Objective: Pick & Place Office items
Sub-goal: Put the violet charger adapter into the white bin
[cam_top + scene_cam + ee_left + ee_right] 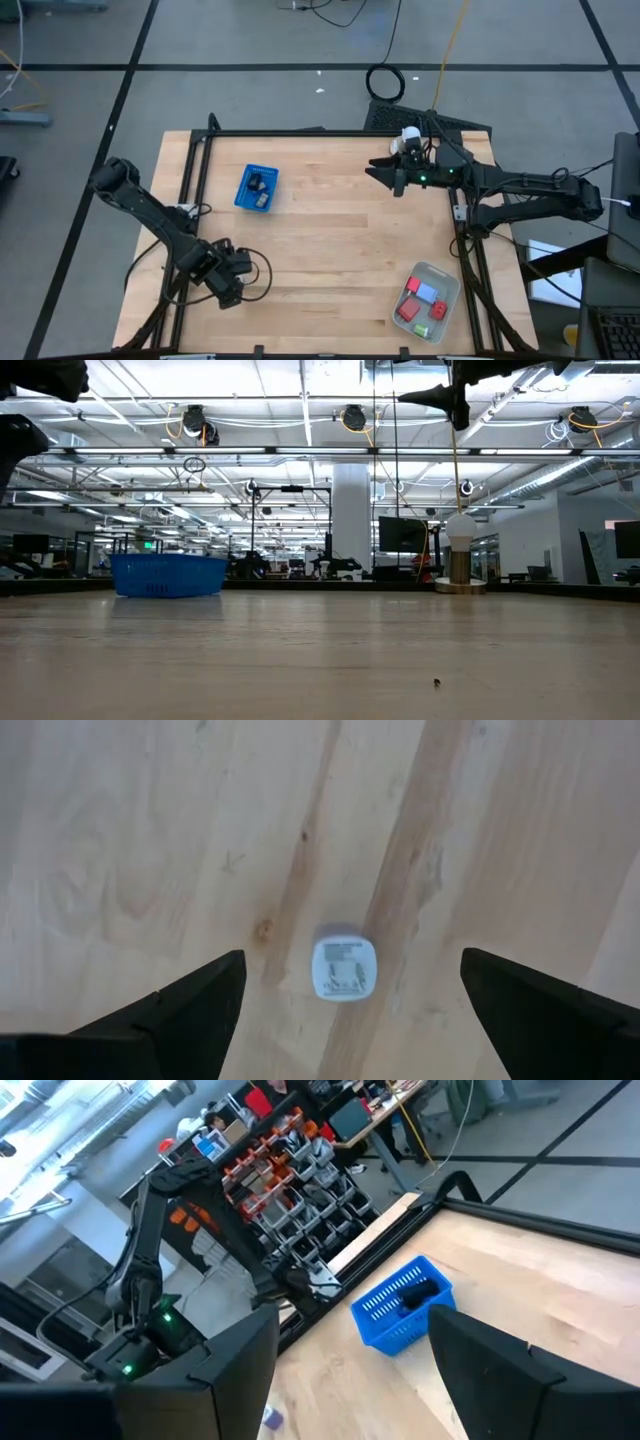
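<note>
A small square white item (pixel 343 968) lies flat on the wooden table. My left gripper (pixel 352 960) points down over it, open, with one finger on either side and clear of it. In the high view the left gripper (pixel 232 280) is near the table's front left and hides the item. My right gripper (pixel 383 170) hangs open and level high above the table's far right, holding nothing. A blue basket (pixel 245 172) at the far left holds a dark piece and a pale one. A translucent tray (pixel 437 270) at the near right holds red, blue and green pieces.
A white knob-topped stand (pixel 408 136) is at the far edge just behind the right gripper, also in the low view (pixel 460 550). A black frame (pixel 300 131) borders the table. Bare wood lies between basket and tray.
</note>
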### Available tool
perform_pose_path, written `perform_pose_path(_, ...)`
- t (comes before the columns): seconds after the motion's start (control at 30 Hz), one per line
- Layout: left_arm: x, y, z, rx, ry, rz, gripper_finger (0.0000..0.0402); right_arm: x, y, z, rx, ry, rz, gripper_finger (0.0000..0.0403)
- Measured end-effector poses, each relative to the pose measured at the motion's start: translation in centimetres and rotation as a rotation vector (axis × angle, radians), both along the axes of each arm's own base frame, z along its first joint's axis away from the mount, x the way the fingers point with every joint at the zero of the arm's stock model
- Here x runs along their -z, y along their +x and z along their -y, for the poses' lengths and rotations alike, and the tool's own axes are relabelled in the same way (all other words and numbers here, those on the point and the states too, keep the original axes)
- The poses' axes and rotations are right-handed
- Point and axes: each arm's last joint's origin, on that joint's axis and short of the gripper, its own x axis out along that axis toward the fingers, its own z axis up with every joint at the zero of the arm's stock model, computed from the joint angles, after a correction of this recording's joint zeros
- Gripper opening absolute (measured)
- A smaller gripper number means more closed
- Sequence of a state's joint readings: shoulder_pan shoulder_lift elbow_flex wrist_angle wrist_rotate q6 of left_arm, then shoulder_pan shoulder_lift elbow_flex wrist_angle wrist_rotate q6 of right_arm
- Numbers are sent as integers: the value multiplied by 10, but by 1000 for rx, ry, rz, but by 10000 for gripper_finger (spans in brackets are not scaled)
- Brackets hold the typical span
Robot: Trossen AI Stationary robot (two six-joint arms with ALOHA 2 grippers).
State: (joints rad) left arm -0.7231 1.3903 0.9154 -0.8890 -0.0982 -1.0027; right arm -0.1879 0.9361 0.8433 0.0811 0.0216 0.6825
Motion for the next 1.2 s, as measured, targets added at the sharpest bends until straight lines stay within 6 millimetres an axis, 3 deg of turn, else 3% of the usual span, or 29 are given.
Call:
perform_pose_path(0.2,1,0,-1,0,5,6,372,0,0,0,-2,-13,-4,251)
perform_pose_path(0.63,30,-13,-11,-52,29,-85,372,0,0,0,-2,-14,-1,251)
perform_pose_path(1.2,34,-3,-4,-53,1,6,372,-1,0,0,-2,-16,11,251)
